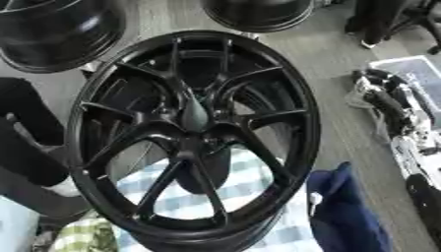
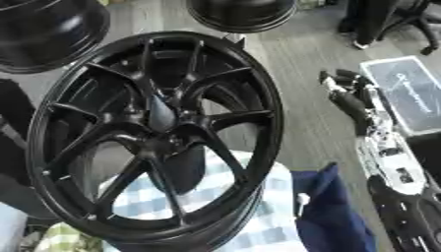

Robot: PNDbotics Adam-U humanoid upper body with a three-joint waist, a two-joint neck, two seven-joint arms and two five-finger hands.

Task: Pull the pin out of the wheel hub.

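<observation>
A large black multi-spoke wheel hub (image 1: 194,135) fills the middle of both views, tilted, resting on a blue-and-white checked cloth (image 1: 250,182). At its centre a dark, narrow shape (image 1: 194,114) rises from the bore; it looks like the pin, but I cannot make it out clearly. My right hand (image 2: 343,87) shows at the right edge, well clear of the rim, its dark fingers relaxed and pointing up and holding nothing. The silver and black forearm (image 2: 386,147) runs down behind it. My left hand shows in neither view.
Two more black wheels lie beyond, one at top left (image 1: 51,34) and one at top centre (image 1: 258,15). A dark blue cloth (image 1: 344,211) lies by the rim's lower right. A grey board (image 2: 405,93) is at right, chair legs (image 2: 405,19) at top right.
</observation>
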